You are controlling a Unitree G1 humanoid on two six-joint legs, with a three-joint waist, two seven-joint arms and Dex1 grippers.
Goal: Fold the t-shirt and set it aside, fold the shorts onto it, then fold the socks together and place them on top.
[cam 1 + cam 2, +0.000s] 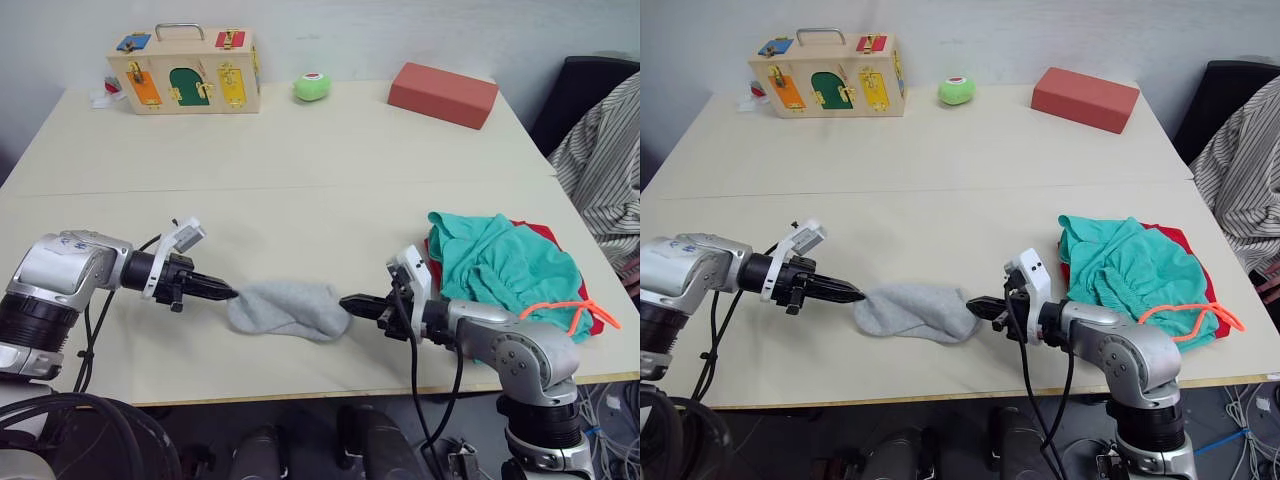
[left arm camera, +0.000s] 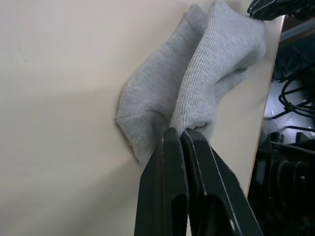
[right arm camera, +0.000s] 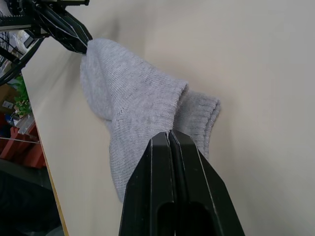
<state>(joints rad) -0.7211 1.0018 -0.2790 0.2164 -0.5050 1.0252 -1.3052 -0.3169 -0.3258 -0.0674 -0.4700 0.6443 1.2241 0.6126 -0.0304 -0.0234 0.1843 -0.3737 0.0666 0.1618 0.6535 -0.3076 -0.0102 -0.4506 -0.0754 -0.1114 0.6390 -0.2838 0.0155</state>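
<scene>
At the near left of the bench (image 1: 300, 150), the left tool (image 1: 228, 293) points right with its fingers pinched together on the left end of the socks (image 1: 288, 309). The socks lie in a soft grey heap near the front edge, one partly over the other, stretched between the two tools. The right tool (image 1: 349, 303) points left and pinches the socks' right end, its fingers closed on the cuff. Further right, the shorts (image 1: 500, 265) lie bunched on top of the t-shirt (image 1: 545, 236), whose red edge shows beneath them, the orange drawstring trailing toward the near right. Along the far edge stand a wooden lock box (image 1: 186, 72), a green ball (image 1: 313, 87) and a red block (image 1: 443, 94).
</scene>
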